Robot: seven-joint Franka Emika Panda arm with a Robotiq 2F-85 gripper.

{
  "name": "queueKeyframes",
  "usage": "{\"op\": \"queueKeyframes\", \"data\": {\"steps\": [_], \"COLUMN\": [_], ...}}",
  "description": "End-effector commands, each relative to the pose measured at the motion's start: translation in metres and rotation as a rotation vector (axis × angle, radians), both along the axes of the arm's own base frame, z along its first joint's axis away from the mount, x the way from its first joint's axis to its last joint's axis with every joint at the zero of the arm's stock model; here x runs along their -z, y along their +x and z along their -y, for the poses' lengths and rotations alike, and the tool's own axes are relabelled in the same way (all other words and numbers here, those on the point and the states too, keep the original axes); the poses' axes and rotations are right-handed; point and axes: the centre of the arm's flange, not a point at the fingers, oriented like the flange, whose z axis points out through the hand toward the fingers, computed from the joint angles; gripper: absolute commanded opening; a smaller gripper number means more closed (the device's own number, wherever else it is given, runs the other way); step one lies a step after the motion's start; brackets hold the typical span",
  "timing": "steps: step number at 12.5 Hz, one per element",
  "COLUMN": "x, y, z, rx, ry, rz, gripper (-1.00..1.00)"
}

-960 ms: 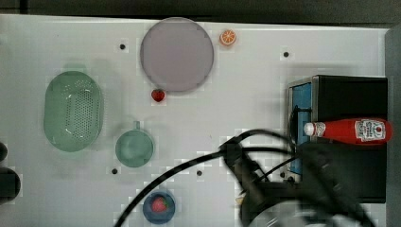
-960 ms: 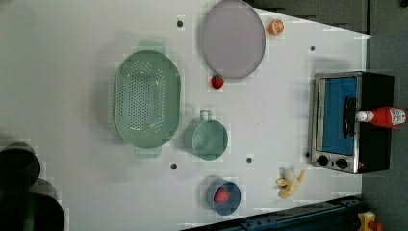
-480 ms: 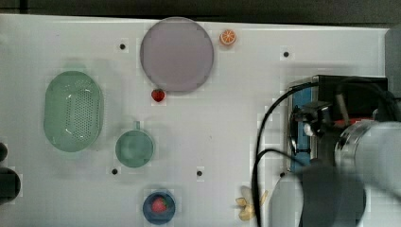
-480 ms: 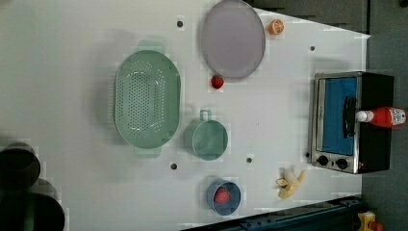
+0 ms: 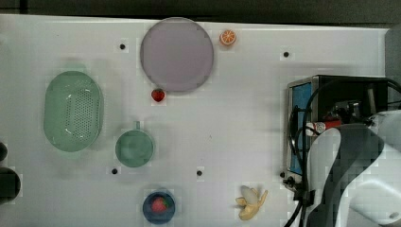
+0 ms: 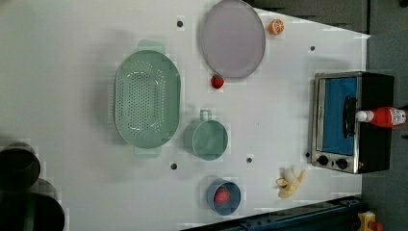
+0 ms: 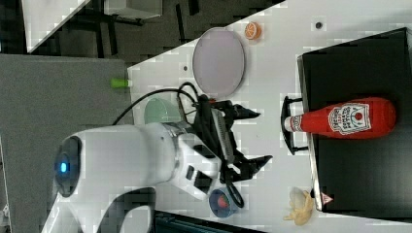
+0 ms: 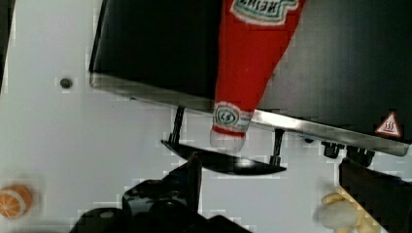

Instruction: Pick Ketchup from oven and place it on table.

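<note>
Ketchup (image 7: 347,118): lying atop oven (image 7: 362,170), cap over the door handle. Gripper (image 7: 253,138): jaws spread, empty, newly swung in from the table (image 5: 246,118) toward the cap; grasp pending.

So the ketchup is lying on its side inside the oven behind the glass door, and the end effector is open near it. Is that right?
Not quite. The ketchup is lying on its side, but on top of the oven, not inside behind the door; its white cap pokes past the front edge above the handle, as the right view shows. The rest holds: the end effector is open, short of the cap.
</note>
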Motion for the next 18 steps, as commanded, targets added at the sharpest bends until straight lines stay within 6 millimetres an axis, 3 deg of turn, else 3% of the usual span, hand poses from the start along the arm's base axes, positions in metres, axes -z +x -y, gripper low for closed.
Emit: {"op": "queueKeyframes", "data": {"steps": [1,5,8,13,17,18], "x": [-0.018,0.013,0.049,0.098,0.112,0.113], "y": [0.003,0.013,0.017,0.017,0.021,0.020], "z": [0.040,0.083,0.103,0.115,0.119,0.120], "rx": [0.070,0.160,0.229,0.289,0.304,0.305], "ry": [-0.066,-0.097,-0.084,-0.046,-0.056,-0.055], "rz": [0.045,0.048,0.077,0.045,0.061,0.058], "gripper": [1.00,1.00,1.00,1.00,1.00,0.92]}}
